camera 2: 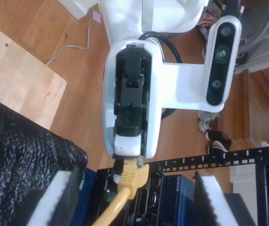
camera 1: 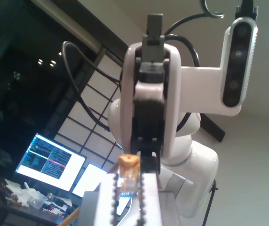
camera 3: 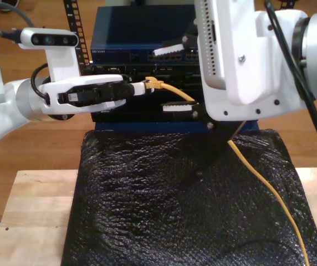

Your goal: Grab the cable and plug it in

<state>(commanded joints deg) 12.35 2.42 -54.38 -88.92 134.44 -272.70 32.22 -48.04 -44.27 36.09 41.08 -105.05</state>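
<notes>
Lit monitors (camera 1: 50, 162) and a dark window form the backdrop of the first wrist view, where my first claw (camera 1: 129, 181) is clamped on the cable (camera 1: 128, 165). The orange boot and clear plug poke out just past its toothed fingers (camera 1: 146, 197). Facing that claw, beyond the plug, is the white body of the other arm (camera 1: 148, 94) with its camera bar (camera 1: 238, 61).

Wood flooring (camera 2: 59, 47) runs behind the second wrist view. My second claw (camera 2: 135, 195) stands wide open, and its two white pads (camera 2: 59, 193) sit well apart on either side of the yellow cable (camera 2: 125, 188) without touching it. Ahead of this claw, my first claw (camera 2: 126, 157) pinches the plug end of the cable. Just beyond and below it is the dark equipment rack (camera 2: 181, 197) with its perforated rail.

From the exterior view, my first claw (camera 3: 139, 87) reaches in from the exterior view's left and grips the plug directly in front of the rack (camera 3: 131, 33); whether the plug touches a port cannot be told. My second claw (camera 3: 174, 78) hangs open beside it, one finger above the cable (camera 3: 269, 194) and one below. From the gripped plug the cable runs back between those fingers and trails down over a black mat (camera 3: 175, 210) that covers the wooden tabletop (camera 3: 31, 210).
</notes>
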